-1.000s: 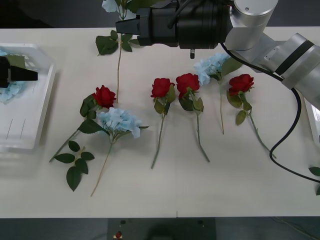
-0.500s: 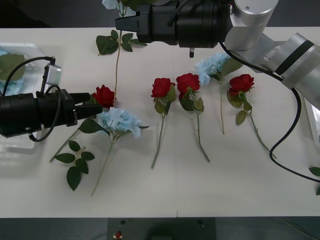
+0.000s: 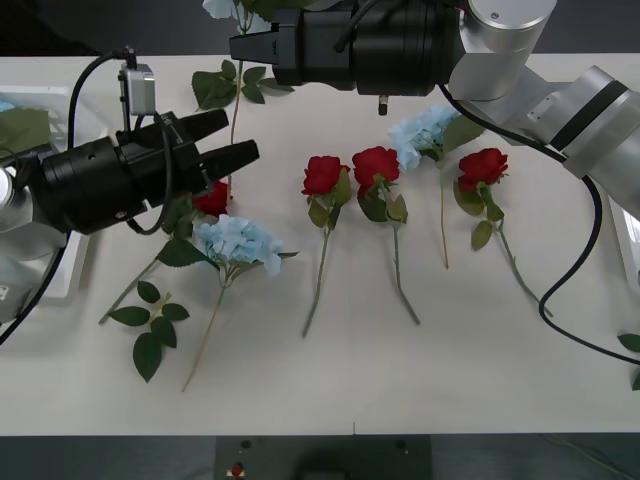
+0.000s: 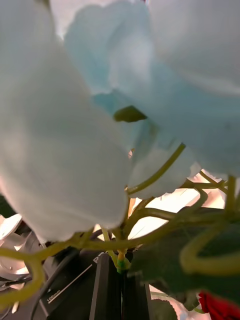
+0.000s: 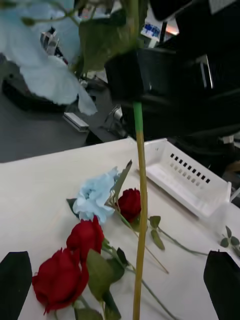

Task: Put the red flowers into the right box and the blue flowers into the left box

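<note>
The left gripper (image 3: pixel 238 138) has swung in from the left box (image 3: pixel 62 285) toward the middle of the counter (image 3: pixel 400 380) within the last second, and now hangs with its black fingers (image 3: pixel 222 122) spread and empty, just above the red rose (image 3: pixel 212 199) and the blue flower (image 3: pixel 238 241) that lie touching each other.

The right gripper (image 3: pixel 240 47) has hardly moved: its fingers are pinched on the stem (image 5: pixel 140 210) of a blue flower (image 3: pixel 220 9) held aloft at the far edge of the counter, the pale head filling the right wrist view and the stem hanging down in front of the left wrist camera.

That looks like a hand-over in the making (the blue bloom belongs on the left, out of the right arm's easy reach), or else the left arm is going for the blue flower below it; which one cannot be told yet.

Three more red roses (image 3: pixel 375 165) and another blue flower (image 3: pixel 422 132) wait on the counter. The right box (image 5: pixel 187 175) stands beyond them.
</note>
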